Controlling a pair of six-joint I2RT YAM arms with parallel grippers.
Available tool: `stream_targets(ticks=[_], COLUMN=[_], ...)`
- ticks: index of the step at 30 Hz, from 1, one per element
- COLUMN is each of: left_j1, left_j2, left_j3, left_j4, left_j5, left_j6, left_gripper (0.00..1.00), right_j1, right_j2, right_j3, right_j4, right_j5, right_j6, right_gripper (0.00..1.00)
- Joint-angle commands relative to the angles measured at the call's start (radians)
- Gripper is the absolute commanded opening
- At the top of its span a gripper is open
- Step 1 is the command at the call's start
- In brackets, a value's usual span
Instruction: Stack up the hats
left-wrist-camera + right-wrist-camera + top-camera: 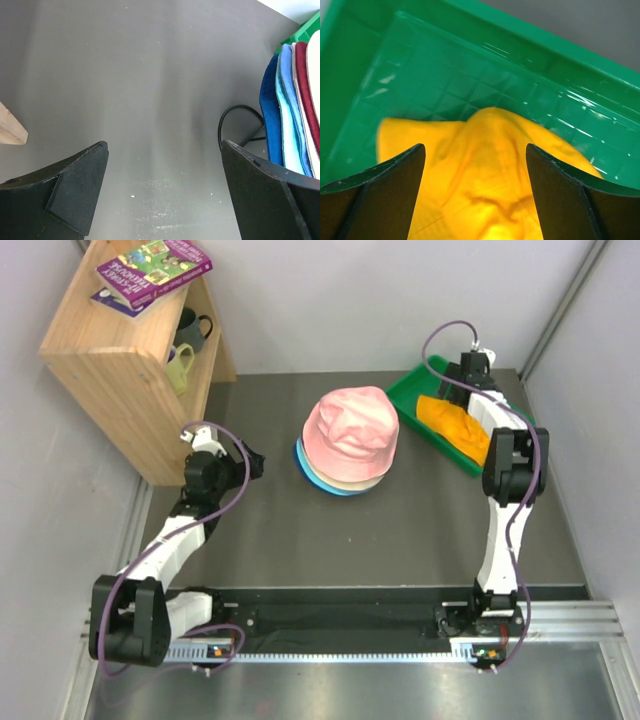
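A pile of hats (348,440) sits mid-table with a pink one on top and beige and blue brims showing beneath. In the left wrist view the brims of the pile (285,115) show at the right edge in blue, light blue, dark red and white. An orange-yellow hat (458,428) lies crumpled in the green tray (412,390). My right gripper (450,395) hangs open just over that orange-yellow hat (485,185), one finger on each side of its raised fold. My left gripper (255,465) is open over bare table (165,145), left of the pile.
A wooden shelf (130,365) stands at the back left with books (152,270) on top and mugs (190,340) inside, close to my left arm. A black wire stand (239,122) shows under the pile. Walls close in on both sides.
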Motion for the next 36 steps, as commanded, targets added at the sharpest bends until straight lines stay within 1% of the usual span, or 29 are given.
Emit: stream_targets(ticks=[1, 5, 7, 11, 14, 15, 16, 17, 18, 19, 21, 22, 24, 25, 27, 28, 30, 31, 32, 33, 34, 35, 36], left_j1=[0.001, 0.000, 0.001, 0.001, 0.001, 0.001, 0.000, 0.001, 0.000, 0.001, 0.000, 0.000, -0.006, -0.013, -0.039, -0.048, -0.075, -0.114, -0.152, -0.175, -0.203, -0.264, -0.296], left_j2=[-0.004, -0.004, -0.005, -0.011, -0.013, -0.013, -0.015, -0.018, -0.021, -0.024, -0.039, -0.047, -0.071, -0.077, -0.105, -0.116, -0.137, -0.151, -0.151, -0.156, -0.156, -0.154, -0.148], left_j3=[-0.008, -0.008, -0.009, -0.011, -0.014, -0.014, -0.014, -0.015, -0.015, -0.015, -0.012, -0.008, 0.006, 0.026, 0.043, 0.052, 0.066, 0.115, 0.127, 0.139, 0.164, 0.176, 0.189], left_j4=[0.061, 0.059, 0.059, 0.059, 0.062, 0.062, 0.064, 0.064, 0.064, 0.061, 0.059, 0.050, 0.030, 0.018, -0.013, -0.015, -0.031, -0.063, -0.070, -0.073, -0.073, -0.067, -0.058], left_j5=[-0.010, -0.004, -0.005, -0.016, -0.016, -0.016, -0.018, -0.016, -0.016, -0.016, -0.009, 0.002, 0.014, 0.024, 0.018, 0.016, 0.019, 0.024, 0.024, 0.022, 0.018, 0.011, 0.002], left_j6=[0.018, 0.014, 0.014, 0.016, 0.016, 0.016, 0.016, 0.018, 0.019, 0.018, 0.011, 0.008, 0.001, 0.005, 0.014, 0.016, 0.004, -0.027, -0.048, -0.061, -0.071, -0.091, -0.099], left_gripper=[0.99, 0.99, 0.99, 0.99, 0.99, 0.99, 0.99, 0.99, 0.99, 0.98, 0.97, 0.97, 0.97, 0.96, 0.94, 0.93, 0.92, 0.92, 0.92, 0.91, 0.91, 0.91, 0.91], right_j1=[-0.024, -0.026, -0.026, -0.027, -0.034, -0.037, -0.040, -0.043, -0.047, -0.050, -0.055, -0.055, -0.055, -0.055, -0.053, -0.052, -0.038, -0.015, -0.011, 0.041, 0.064, 0.089, 0.144], right_j2=[0.036, 0.096, 0.116, 0.143, 0.154, 0.157, 0.159, 0.157, 0.153, 0.144, 0.084, 0.017, -0.068, -0.162, -0.269, -0.375, -0.480, -0.624, -0.709, -0.746, -0.784, -0.848, -0.878], right_j3=[0.081, 0.133, 0.150, 0.159, 0.173, 0.177, 0.179, 0.185, 0.181, 0.173, 0.136, 0.095, 0.050, 0.008, -0.039, -0.087, -0.140, -0.211, -0.259, -0.283, -0.327, -0.345, -0.362], right_j4=[-0.084, -0.126, -0.156, -0.156, -0.150, -0.149, -0.150, -0.155, -0.156, -0.155, -0.147, -0.138, -0.114, -0.106, -0.080, -0.071, -0.034, -0.005, 0.014, 0.023, 0.035, 0.057, 0.064], right_j5=[0.089, 0.127, 0.120, 0.098, 0.046, 0.031, 0.017, 0.003, 0.000, -0.003, -0.015, -0.020, -0.020, -0.023, -0.031, -0.038, -0.040, -0.047, -0.055, -0.054, -0.049, -0.037, -0.026], right_j6=[0.040, 0.041, 0.040, 0.032, 0.015, 0.011, 0.005, 0.004, 0.004, 0.003, -0.003, -0.009, -0.020, -0.023, -0.025, -0.022, -0.009, 0.015, 0.021, 0.037, 0.043, 0.047, 0.060], right_gripper=[0.81, 0.81, 0.81, 0.80, 0.73, 0.63, 0.50, 0.34, 0.07, 0.00, 0.00, 0.00, 0.00, 0.00, 0.00, 0.00, 0.00, 0.00, 0.00, 0.00, 0.00, 0.00, 0.00])
